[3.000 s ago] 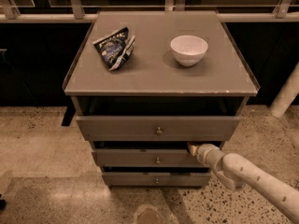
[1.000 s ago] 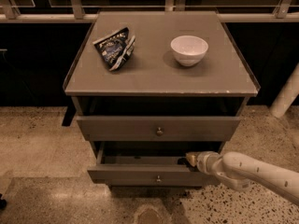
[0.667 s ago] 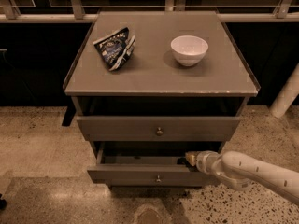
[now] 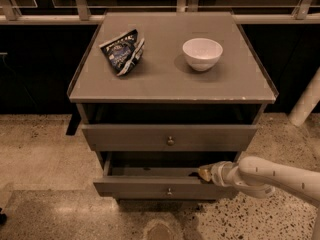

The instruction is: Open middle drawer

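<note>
The middle drawer (image 4: pixel 145 187) is found pulled out toward the near side, below the top drawer (image 4: pixel 125 138) of the table (image 4: pixel 235 86), and its contents are lost in shadow. The gripper (image 4: pixel 204 173) is placed at the right of the drawer's upper front edge; the state of the jaws cannot be told. A white bowl (image 4: pixel 202 53) is set right of a crumpled chip bag (image 4: pixel 122 51) on top.

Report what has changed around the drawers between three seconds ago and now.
The middle drawer slid out toward the camera; three seconds ago it was nearly shut. The gripper, at the right end of the drawer front's top edge, came toward the camera with it. Over the last second only the arm visibly moved. The top drawer, chip bag and white bowl stayed put.
</note>
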Available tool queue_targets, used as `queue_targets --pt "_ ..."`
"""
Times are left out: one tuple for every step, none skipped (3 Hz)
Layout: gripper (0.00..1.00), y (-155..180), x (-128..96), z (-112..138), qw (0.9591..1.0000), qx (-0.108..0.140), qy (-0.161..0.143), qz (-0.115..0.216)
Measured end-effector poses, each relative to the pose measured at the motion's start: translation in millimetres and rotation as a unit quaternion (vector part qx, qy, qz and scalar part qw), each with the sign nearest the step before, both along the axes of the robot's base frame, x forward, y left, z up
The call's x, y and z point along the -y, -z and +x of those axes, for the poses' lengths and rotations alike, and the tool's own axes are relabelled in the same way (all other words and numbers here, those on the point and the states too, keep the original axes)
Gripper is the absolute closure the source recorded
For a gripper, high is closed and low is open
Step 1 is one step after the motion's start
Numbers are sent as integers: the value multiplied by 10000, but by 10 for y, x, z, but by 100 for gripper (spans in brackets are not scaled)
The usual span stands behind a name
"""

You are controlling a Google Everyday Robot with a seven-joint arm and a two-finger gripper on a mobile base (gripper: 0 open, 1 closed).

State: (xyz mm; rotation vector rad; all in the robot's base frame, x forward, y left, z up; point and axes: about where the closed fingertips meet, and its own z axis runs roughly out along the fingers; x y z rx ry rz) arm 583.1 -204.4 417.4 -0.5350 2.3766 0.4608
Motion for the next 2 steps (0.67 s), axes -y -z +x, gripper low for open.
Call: queue_targets --pt "100 48 -17 -343 9987 -275 -425 109" --pt "100 54 -38 -627 9976 -384 -472 327"
